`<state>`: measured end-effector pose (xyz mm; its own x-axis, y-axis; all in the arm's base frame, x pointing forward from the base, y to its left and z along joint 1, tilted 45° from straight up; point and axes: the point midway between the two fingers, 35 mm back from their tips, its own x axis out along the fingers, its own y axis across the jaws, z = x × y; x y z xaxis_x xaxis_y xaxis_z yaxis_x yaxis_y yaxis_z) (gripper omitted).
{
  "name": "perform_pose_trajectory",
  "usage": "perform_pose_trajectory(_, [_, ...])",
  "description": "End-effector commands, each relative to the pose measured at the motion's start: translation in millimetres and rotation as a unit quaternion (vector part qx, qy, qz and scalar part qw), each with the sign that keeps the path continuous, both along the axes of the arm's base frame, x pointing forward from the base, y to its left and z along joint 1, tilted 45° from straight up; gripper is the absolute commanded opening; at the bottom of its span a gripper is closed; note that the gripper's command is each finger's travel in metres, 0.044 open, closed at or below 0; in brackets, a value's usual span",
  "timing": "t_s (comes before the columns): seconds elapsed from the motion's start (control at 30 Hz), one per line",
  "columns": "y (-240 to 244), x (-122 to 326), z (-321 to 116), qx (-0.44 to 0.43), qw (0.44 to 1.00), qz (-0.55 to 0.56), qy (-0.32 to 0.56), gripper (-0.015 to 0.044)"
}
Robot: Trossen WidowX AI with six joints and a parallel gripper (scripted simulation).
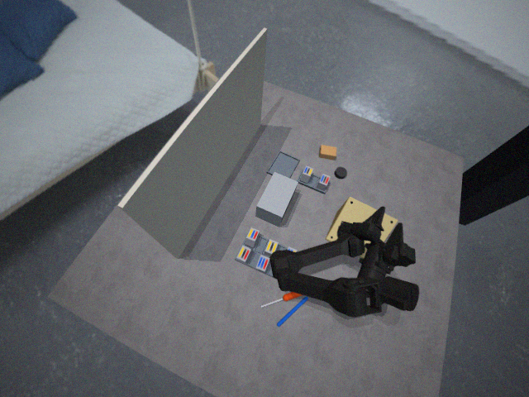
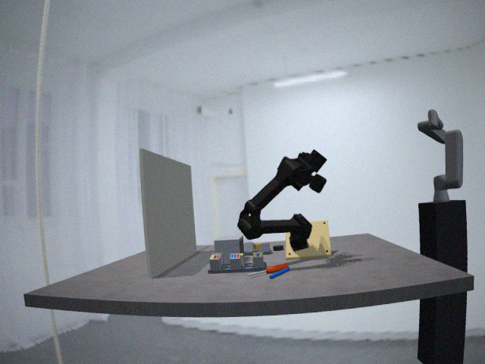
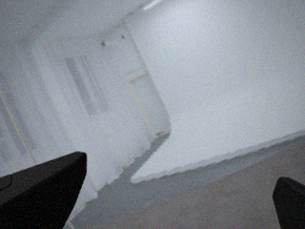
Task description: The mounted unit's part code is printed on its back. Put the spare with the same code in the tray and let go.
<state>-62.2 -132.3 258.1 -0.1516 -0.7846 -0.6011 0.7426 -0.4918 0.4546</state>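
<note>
My gripper (image 1: 391,217) (image 2: 320,171) (image 3: 184,176) is open and empty, raised high, with its two fingers far apart in the wrist view. Several grey blocks with coloured stripes on top, one of them with yellow, blue and red (image 1: 252,236), stand in a dark rack (image 2: 231,270) left of the arm. Two more striped blocks (image 1: 307,174) (image 1: 323,181) stand in a smaller rack near the back. A shallow grey-blue tray (image 1: 283,165) lies beside that rack and holds nothing visible. I cannot make out the mounted unit or any code on its back.
A grey box (image 1: 276,196) (image 2: 228,245) stands between tray and large rack. A tall panel (image 1: 213,158) (image 2: 168,211) stands left. A yellow board (image 1: 341,215) (image 2: 320,230) is partly behind the arm. An orange block (image 1: 328,151), a black disc (image 1: 340,172), a screwdriver (image 1: 292,296) and a blue stick (image 1: 292,311) lie about.
</note>
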Motion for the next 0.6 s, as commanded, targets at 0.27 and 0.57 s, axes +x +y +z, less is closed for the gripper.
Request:
perform_pose_trajectory(0.27, [-3.3,0.7,1.0,0.005,1.000,0.019,-0.004,0.0440])
perform_pose_trajectory(0.57, [-47.3,17.7,3.4,0.062,0.972,0.223,-0.028,0.0440])
